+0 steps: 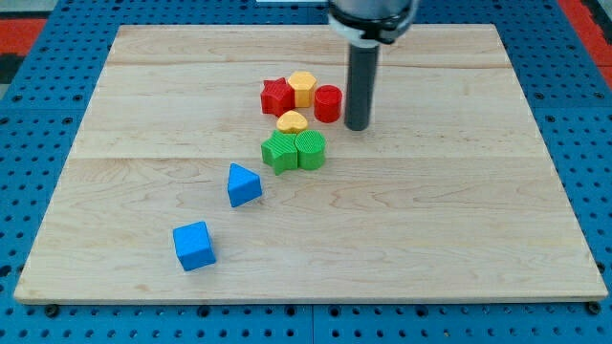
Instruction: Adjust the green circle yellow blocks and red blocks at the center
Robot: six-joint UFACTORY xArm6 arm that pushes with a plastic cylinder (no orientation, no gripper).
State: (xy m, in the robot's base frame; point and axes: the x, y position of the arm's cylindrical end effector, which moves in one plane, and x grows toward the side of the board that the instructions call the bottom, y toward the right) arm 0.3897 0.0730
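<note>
My tip (357,126), a bare rod with no claw, stands just right of the ribbed red cylinder (328,102), above the grooved green circle (310,150).

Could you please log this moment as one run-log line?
tip: right of red cylinder | green circle: touching green star | blue blocks: apart

Pale wood worktop (459,248), planked grain. Blue pegboard (29,315) surrounds it; red patches (24,33) at top corners.

My tip (357,126) sits just right of the red cylinder (328,103), with the green circle (311,151) below, toward the board's near edge.
</note>
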